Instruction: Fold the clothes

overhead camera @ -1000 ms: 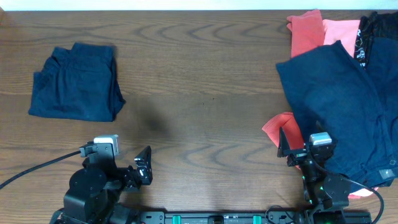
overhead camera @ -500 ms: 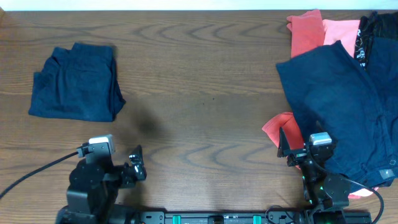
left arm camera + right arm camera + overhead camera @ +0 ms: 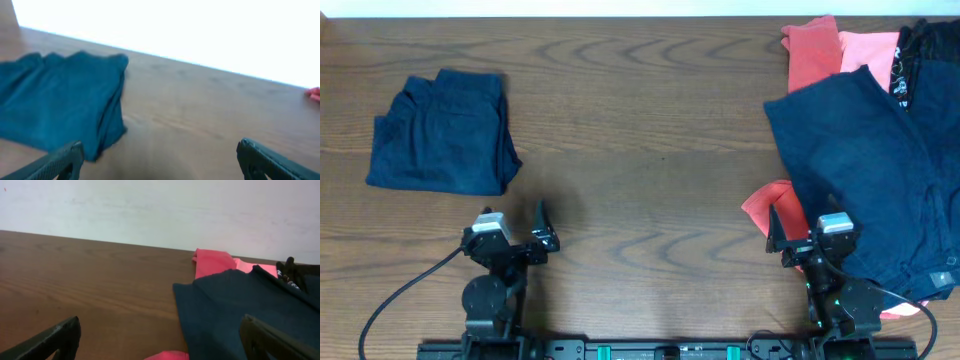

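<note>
At the far left of the brown wood-grain bench [image 3: 650, 110] we see a folded dark blue garment [image 3: 440, 135]. It lies flat as a rough rectangle, well apart from the other clothes. Nearer the front edge, a little to its right, sits the left tool [image 3: 542, 232]. Its fingers are spread wide apart and hold nothing. In the left wrist view the folded piece lies ahead and to the left, clear of both fingers.

Across the bare middle of the bench we come to the right tool [image 3: 782, 238], its fingers likewise wide apart and empty. It sits at the near left edge of the unfolded pile, by a coral-red cloth corner [image 3: 763, 205]; we cannot tell whether it touches the fabric.

A large rumpled navy garment [image 3: 865, 170] covers most of the pile. Behind it, coral-pink clothing [image 3: 815, 50] pokes out at the back edge, and a black printed garment [image 3: 925, 45] lies at the far right corner.
</note>
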